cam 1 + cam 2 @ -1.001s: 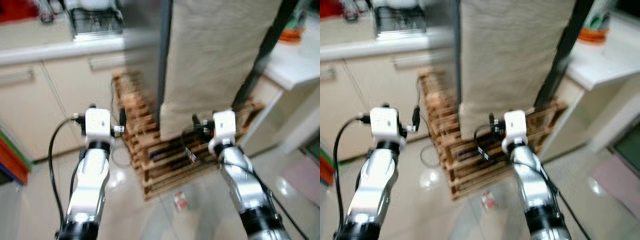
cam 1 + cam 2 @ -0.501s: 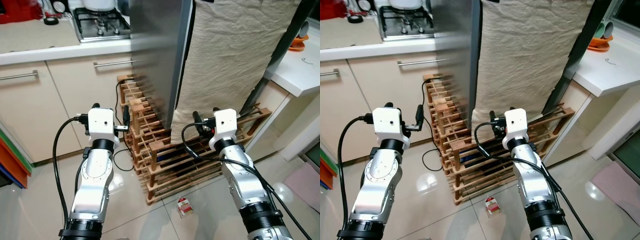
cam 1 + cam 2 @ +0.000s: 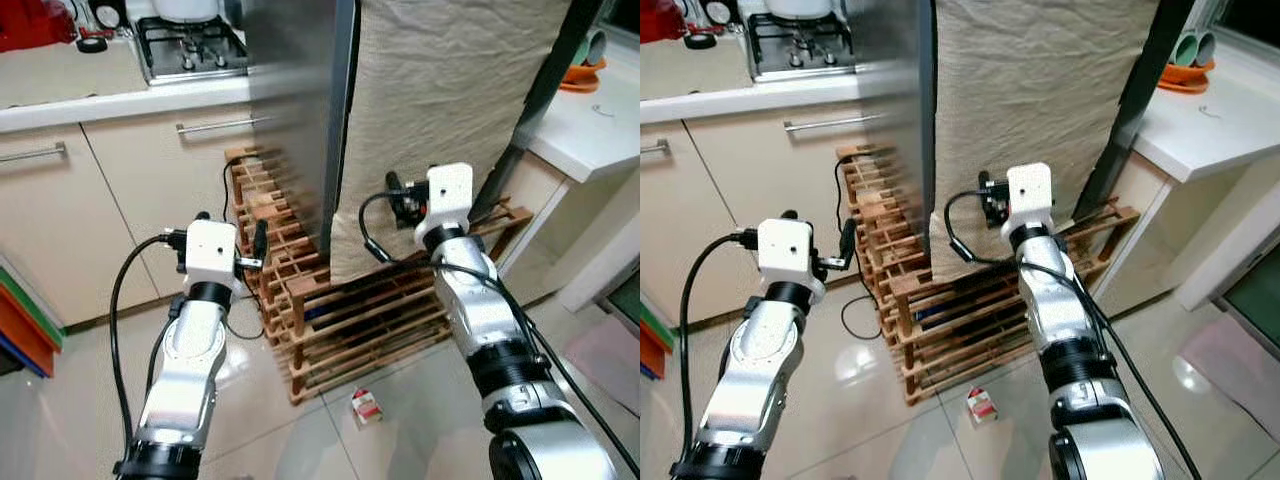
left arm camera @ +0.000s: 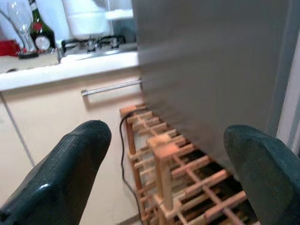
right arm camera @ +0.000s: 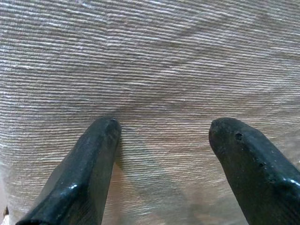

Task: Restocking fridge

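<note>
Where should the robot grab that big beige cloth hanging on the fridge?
Probably at the bottom hem of the cloth, coming from the front and below. There it hangs free above the wooden rack, so an edge can be pinched. Higher up it lies flat. The right gripper, jaws open, faces the flat weave.

floor (image 3: 60, 400): glossy pale tile | cabinets (image 3: 60, 220): cream | rack (image 3: 340, 320): wooden | counter (image 3: 590, 125): white

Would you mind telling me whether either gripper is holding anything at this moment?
Nothing is held. The right gripper is open, its fingers against the beige cloth; the left gripper is open near the wooden rack.
</note>
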Available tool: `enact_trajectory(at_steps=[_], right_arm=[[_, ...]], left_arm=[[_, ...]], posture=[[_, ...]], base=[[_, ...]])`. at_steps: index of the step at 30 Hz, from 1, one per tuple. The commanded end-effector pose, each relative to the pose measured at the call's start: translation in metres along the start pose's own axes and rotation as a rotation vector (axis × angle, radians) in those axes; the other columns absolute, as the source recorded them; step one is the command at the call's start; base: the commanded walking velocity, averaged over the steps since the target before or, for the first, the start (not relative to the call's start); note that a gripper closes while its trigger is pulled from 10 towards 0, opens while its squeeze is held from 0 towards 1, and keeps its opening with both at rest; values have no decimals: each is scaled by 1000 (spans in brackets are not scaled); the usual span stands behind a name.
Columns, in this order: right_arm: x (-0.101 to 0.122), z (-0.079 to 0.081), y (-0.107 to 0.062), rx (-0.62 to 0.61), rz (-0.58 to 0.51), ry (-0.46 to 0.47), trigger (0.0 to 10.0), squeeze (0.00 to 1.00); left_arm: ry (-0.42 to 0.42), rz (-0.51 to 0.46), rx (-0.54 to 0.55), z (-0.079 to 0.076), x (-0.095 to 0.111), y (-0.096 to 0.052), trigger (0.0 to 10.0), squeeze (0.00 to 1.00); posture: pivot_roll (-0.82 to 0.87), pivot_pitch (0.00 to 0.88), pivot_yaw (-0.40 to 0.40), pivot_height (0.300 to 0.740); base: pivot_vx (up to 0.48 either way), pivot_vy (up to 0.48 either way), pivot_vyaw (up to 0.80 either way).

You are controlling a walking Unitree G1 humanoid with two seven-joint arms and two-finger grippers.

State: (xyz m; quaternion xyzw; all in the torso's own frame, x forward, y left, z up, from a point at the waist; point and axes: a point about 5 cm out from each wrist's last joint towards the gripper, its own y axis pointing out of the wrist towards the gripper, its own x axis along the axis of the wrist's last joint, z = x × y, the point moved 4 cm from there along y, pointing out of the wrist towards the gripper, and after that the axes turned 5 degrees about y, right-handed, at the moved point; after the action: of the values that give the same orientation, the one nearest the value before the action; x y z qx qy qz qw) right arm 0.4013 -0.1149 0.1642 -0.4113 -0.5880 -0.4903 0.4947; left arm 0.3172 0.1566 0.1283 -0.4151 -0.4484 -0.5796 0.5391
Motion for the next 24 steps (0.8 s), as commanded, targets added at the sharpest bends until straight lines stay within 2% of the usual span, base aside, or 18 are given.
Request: enact_trajectory(at_steps=[1, 8, 13, 18, 20, 24], right_arm=[[11, 3, 8, 6, -33, -5, 10000, 8], [13, 11, 15, 22, -47, -29, 10000, 0], [13, 10, 14, 48, -51, -26, 10000, 0], [7, 20, 15, 99, -37, -71, 10000, 0], [6, 18, 17, 91, -32, -68, 10000, 0], [5, 4, 16, 32, -24, -2, 10000, 0]], left_arm=[[13, 2, 3, 6, 2, -7, 10000, 0], [18, 38, -13, 8, -5, -20, 10000, 0], [27, 31, 4, 6, -3, -18, 10000, 0], [16, 26, -8, 2, -2, -13, 10000, 0], [18, 31, -12, 1, -5, -12, 10000, 0], [13, 16, -7, -2, 0, -7, 10000, 0]], posture=[[78, 21, -29, 740], [64, 57, -41, 740], [54, 46, -75, 740], [27, 23, -88, 740], [35, 16, -88, 740], [44, 0, -91, 740]], base=[[0, 0, 0], [0, 0, 0], [0, 0, 0], [0, 0, 0], [0, 0, 0], [0, 0, 0]])
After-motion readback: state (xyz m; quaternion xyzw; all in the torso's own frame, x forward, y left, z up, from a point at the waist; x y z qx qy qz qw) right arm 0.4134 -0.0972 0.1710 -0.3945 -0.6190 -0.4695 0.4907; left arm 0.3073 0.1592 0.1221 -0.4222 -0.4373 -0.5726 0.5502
